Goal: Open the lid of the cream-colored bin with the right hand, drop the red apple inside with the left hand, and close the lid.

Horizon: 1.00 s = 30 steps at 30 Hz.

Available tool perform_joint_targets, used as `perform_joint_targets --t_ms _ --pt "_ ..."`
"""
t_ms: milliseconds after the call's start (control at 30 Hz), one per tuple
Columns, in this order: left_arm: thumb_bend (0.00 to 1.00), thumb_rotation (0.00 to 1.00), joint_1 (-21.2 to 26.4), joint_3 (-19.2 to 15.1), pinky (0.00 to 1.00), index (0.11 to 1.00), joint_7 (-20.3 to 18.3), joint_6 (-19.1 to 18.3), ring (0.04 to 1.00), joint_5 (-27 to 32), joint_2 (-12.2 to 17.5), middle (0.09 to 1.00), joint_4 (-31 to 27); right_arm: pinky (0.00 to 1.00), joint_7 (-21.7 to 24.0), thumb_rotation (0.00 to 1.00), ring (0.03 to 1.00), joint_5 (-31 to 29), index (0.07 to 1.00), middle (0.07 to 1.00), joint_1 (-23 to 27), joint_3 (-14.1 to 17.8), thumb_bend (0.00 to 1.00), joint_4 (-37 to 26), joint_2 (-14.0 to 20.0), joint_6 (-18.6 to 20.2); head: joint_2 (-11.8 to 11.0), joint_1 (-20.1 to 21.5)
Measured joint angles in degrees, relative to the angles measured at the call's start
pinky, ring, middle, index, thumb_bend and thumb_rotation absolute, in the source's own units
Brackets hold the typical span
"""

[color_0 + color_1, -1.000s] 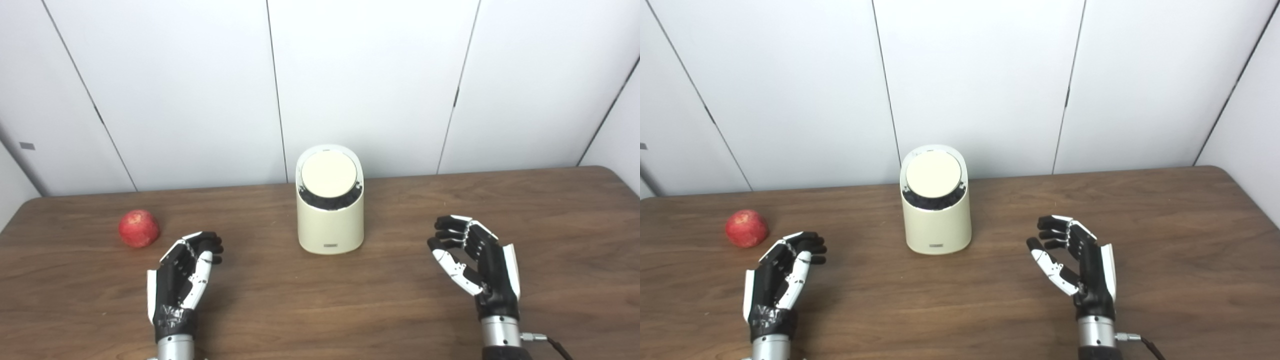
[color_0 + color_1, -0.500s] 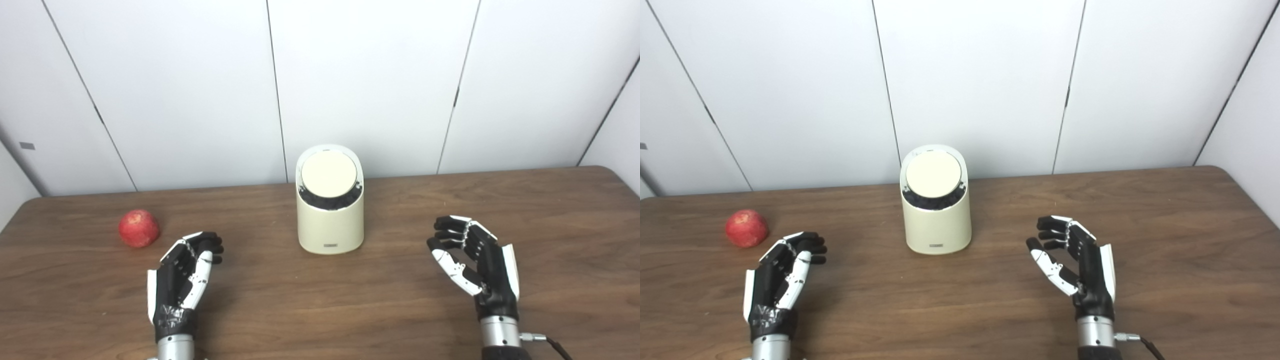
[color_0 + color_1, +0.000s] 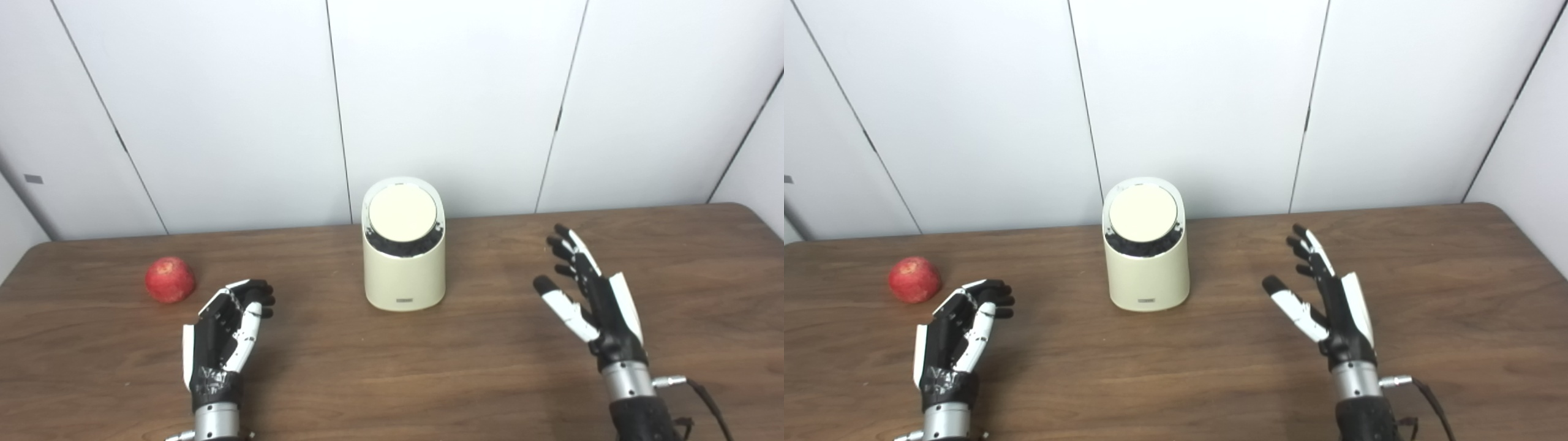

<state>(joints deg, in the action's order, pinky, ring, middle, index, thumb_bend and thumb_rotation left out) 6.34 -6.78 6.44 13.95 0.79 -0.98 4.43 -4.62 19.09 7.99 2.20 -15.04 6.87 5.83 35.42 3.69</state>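
Cream-colored bin (image 3: 404, 269) is standing upright mid-table (image 3: 392, 380), its round lid (image 3: 402, 213) lying shut and hiding the inside; a dark gap is showing under the lid's front edge; red apple (image 3: 170, 280) is sitting well left; left hand (image 3: 223, 334) is hovering empty, fingers loosely curled; right hand (image 3: 591, 294) is spreading wide, holding nothing.
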Motion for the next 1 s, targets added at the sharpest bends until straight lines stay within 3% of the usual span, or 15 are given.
perform_joint_targets --t_ms 200,367,467,533,700,800,1000 --pt "0.28 0.33 1.1 0.1 0.55 0.594 0.0 0.6 0.594 0.0 -0.1 0.612 1.2 0.98 4.8 0.96 1.000 2.8 0.991 1.000 9.0 -0.4 0.82 -10.4 0.8 13.1 -0.6 0.4" --pt "0.27 0.33 1.5 0.0 0.54 0.593 0.2 0.6 0.590 0.0 0.0 0.608 1.7 0.95 7.6 0.88 0.986 7.4 0.990 0.989 14.4 -1.7 0.86 -12.9 2.4 20.4 -1.1 0.4" --pt "0.27 0.32 1.7 0.0 0.55 0.595 0.3 0.6 0.596 -0.1 0.1 0.612 2.0 0.87 9.7 0.80 0.968 8.6 0.999 0.989 16.8 -2.2 0.91 -12.9 2.2 21.1 -1.3 0.5" --pt "0.27 0.32 1.8 0.0 0.55 0.597 0.3 0.6 0.597 -0.1 0.1 0.613 2.0 0.75 11.6 0.74 0.960 9.2 1.000 0.998 19.2 -2.4 0.91 -12.6 1.9 21.2 -1.4 0.4" --pt "0.27 0.31 2.1 0.1 0.54 0.592 0.7 0.6 0.598 -0.2 0.0 0.608 2.3 0.75 14.8 0.61 0.921 12.7 1.000 0.985 24.9 -3.0 0.94 -9.7 -0.3 21.2 -1.6 0.4" --pt "0.26 0.30 2.1 0.1 0.54 0.594 1.2 0.6 0.598 -0.7 -0.1 0.609 2.4 0.66 16.3 0.59 0.861 16.5 0.998 0.977 26.3 -4.0 0.98 -6.7 -1.7 21.2 -1.6 0.4" --pt "0.26 0.30 2.6 0.3 0.54 0.596 1.9 0.8 0.600 -0.8 -0.1 0.610 3.0 0.80 16.5 0.57 0.933 20.4 1.000 0.993 27.0 -6.1 0.97 -1.3 -1.9 21.3 -1.7 0.1"
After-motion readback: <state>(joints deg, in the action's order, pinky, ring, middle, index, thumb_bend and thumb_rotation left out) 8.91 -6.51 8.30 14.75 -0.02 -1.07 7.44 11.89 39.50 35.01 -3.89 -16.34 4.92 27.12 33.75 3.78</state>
